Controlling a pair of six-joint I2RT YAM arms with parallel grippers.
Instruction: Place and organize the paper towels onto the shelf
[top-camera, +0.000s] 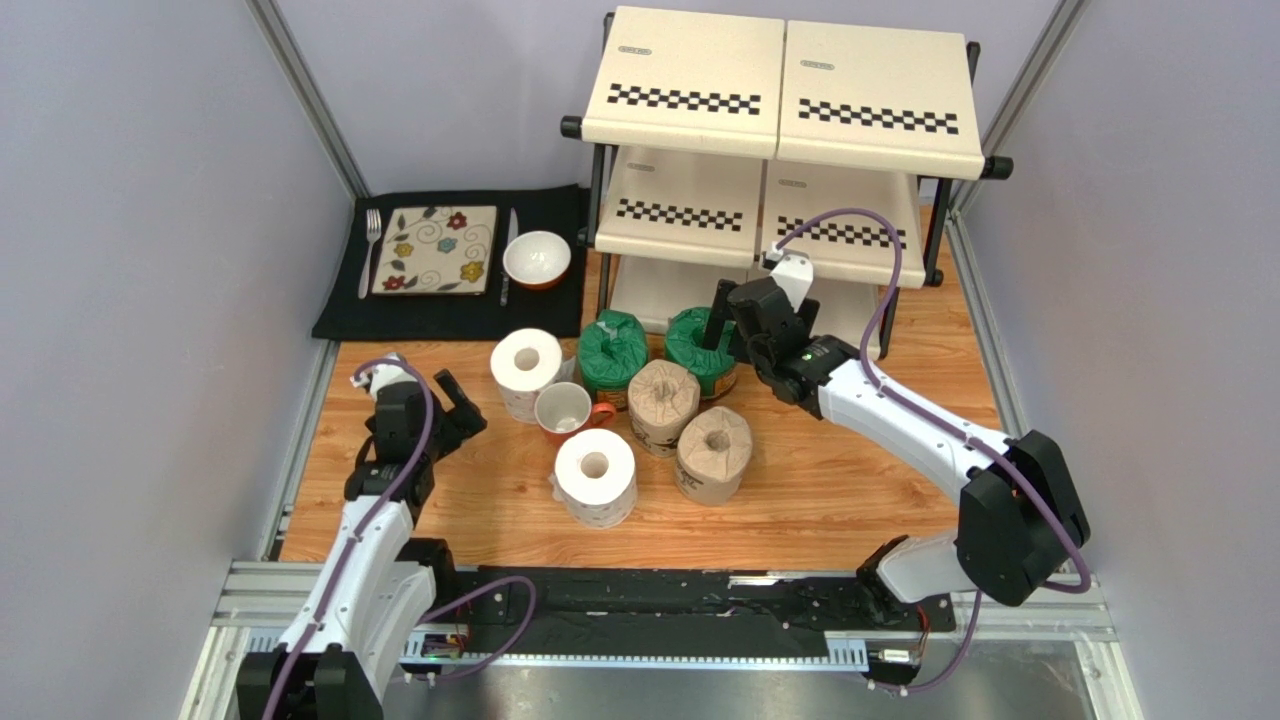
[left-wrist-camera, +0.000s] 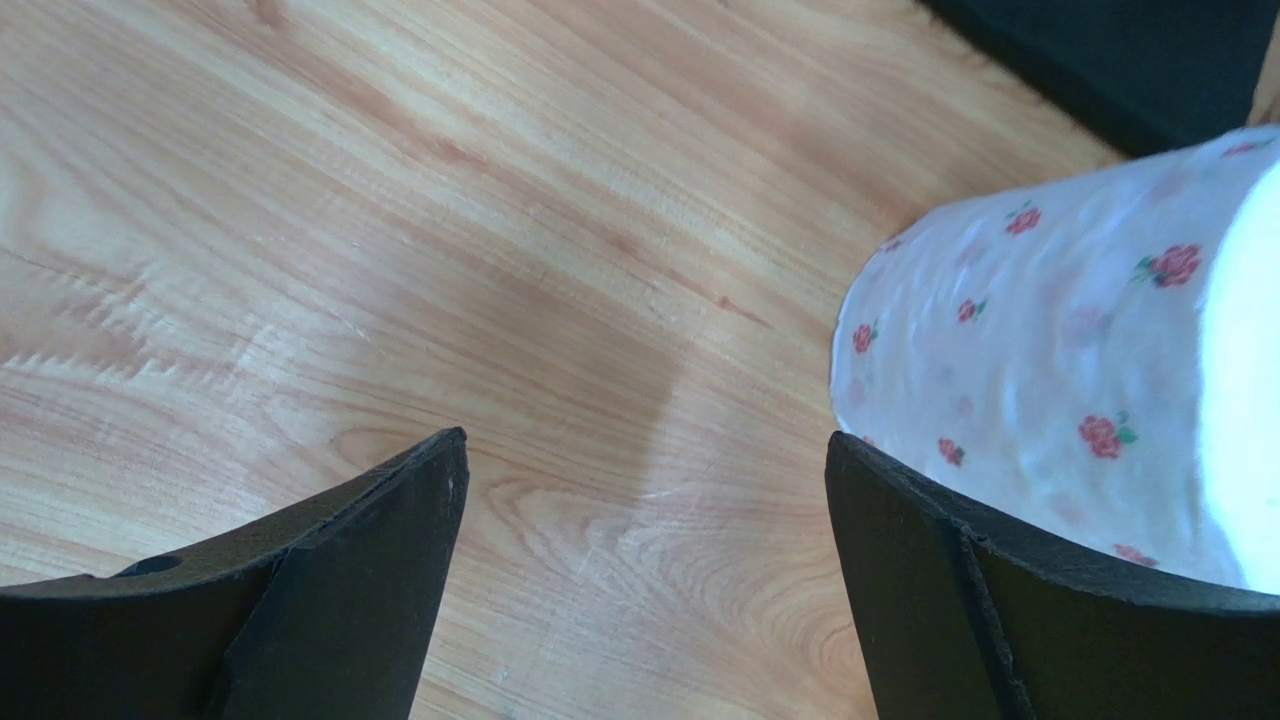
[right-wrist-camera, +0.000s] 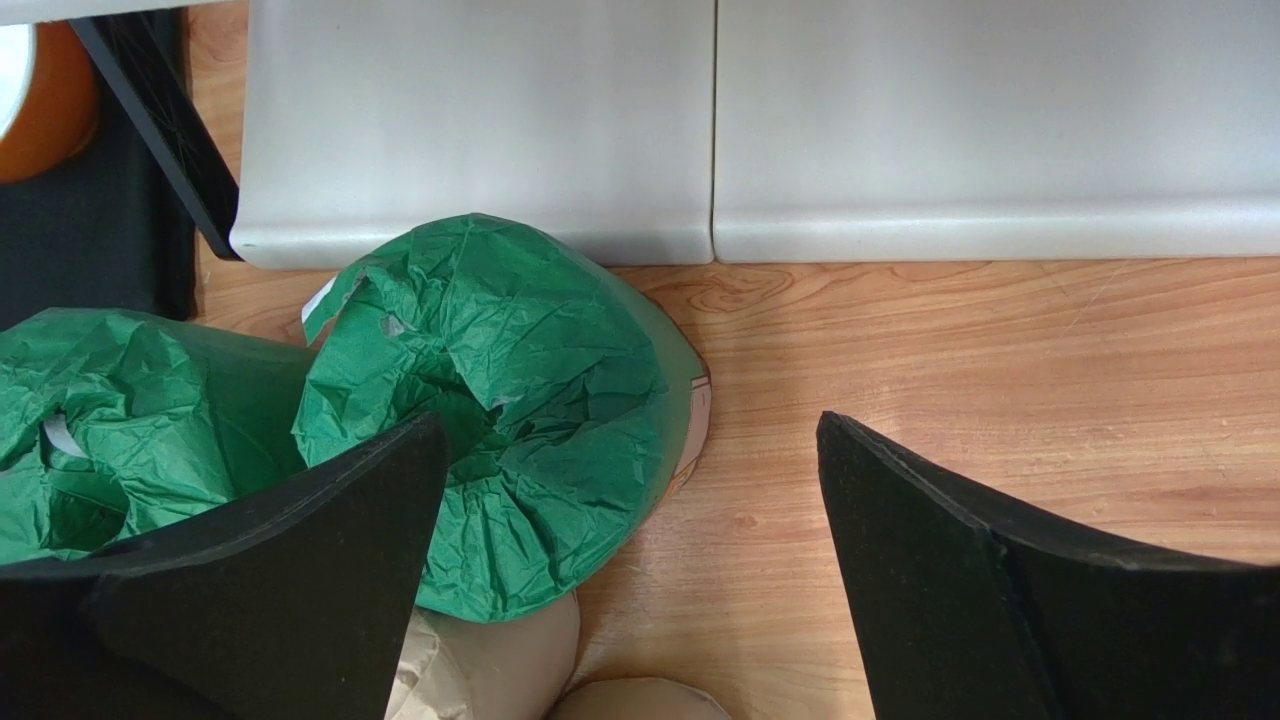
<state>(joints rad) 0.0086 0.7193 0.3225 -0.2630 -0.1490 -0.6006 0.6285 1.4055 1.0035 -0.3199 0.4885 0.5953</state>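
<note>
Six paper towel rolls stand on the wooden table: two green (top-camera: 613, 348) (top-camera: 696, 341), two tan (top-camera: 663, 402) (top-camera: 715, 452), two white (top-camera: 526, 369) (top-camera: 595, 474). The shelf (top-camera: 781, 143) stands behind them, its tiers bare. My right gripper (top-camera: 747, 333) is open over the right green roll (right-wrist-camera: 504, 398), with its left finger (right-wrist-camera: 286, 578) above the roll's top and its right finger over bare wood. My left gripper (top-camera: 455, 408) is open and empty, low over the table, just left of the far white roll (left-wrist-camera: 1082, 360).
A white-and-orange mug (top-camera: 567, 407) lies among the rolls. A black placemat (top-camera: 338, 308) at the back left carries a flowered plate (top-camera: 436, 249), a fork, a knife and a small white bowl (top-camera: 537, 258). Grey walls close in both sides.
</note>
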